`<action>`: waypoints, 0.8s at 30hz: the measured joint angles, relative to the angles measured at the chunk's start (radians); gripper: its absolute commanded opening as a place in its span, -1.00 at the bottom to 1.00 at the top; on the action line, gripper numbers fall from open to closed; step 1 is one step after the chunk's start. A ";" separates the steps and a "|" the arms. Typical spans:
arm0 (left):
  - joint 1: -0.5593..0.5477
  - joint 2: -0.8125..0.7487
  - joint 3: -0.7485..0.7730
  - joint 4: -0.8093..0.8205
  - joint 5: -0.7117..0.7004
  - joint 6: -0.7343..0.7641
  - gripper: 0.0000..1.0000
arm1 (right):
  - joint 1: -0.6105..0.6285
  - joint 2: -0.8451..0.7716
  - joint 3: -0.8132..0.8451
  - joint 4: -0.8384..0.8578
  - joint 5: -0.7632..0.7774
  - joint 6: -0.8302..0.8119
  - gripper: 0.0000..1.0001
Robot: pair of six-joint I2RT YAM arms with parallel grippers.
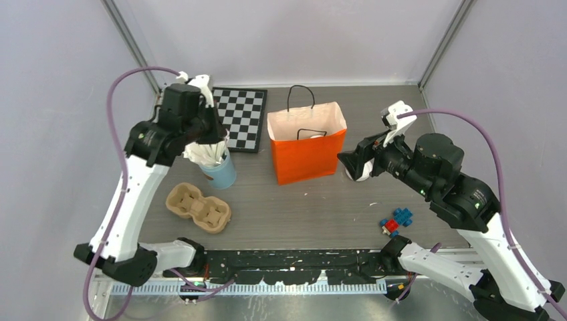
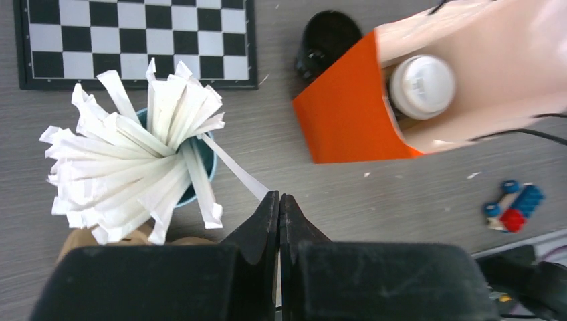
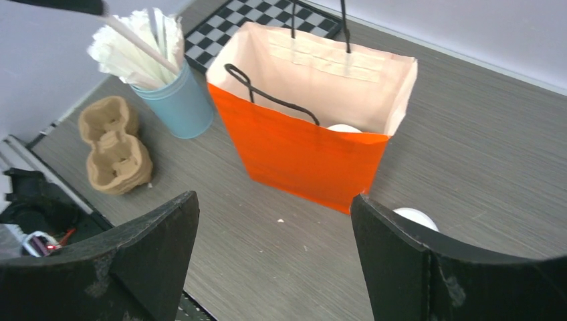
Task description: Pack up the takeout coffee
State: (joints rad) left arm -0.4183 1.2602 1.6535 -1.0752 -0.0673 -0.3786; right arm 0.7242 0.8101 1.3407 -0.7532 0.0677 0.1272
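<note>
The left end effector [image 2: 279,200] is pinched together on a flat white paper stick [image 2: 234,170] from the light-blue cup [image 3: 175,103]. The right end effector [image 3: 274,202] is spread wide, empty, facing the orange paper bag [image 3: 301,157].

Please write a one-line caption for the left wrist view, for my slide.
Left gripper pinches one white stick from the light-blue cup; a white-lidded cup stands in the orange bag.

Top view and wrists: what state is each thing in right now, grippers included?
left gripper: shut on a white stick.
right gripper: open, empty.
orange bag: upright, mouth open.
cup in the bag: lidded, upright.
cup on the table: open, outside the bag.
light-blue cup: upright, stuffed with sticks.
cup carrier: both wells empty.
</note>
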 measured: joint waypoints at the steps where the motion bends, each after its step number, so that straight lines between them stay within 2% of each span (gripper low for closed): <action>1: 0.000 -0.017 0.023 -0.012 0.009 -0.015 -1.00 | 0.000 0.007 0.005 -0.006 0.008 -0.006 0.75; 7: 0.000 -0.118 0.089 -0.056 0.070 -0.135 -1.00 | 0.000 0.056 0.060 -0.037 0.110 -0.072 0.75; 13: 0.000 -0.100 0.222 -0.056 0.111 -0.180 -1.00 | 0.000 0.079 0.082 -0.026 0.192 -0.079 0.75; 24: 0.000 0.003 0.268 0.186 0.287 -0.304 -1.00 | 0.000 0.086 0.112 -0.037 0.235 -0.060 0.75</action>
State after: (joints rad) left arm -0.4183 1.2629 1.9213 -0.8890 0.2199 -0.6827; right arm 0.7242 0.8963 1.4528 -0.7898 0.3023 0.0669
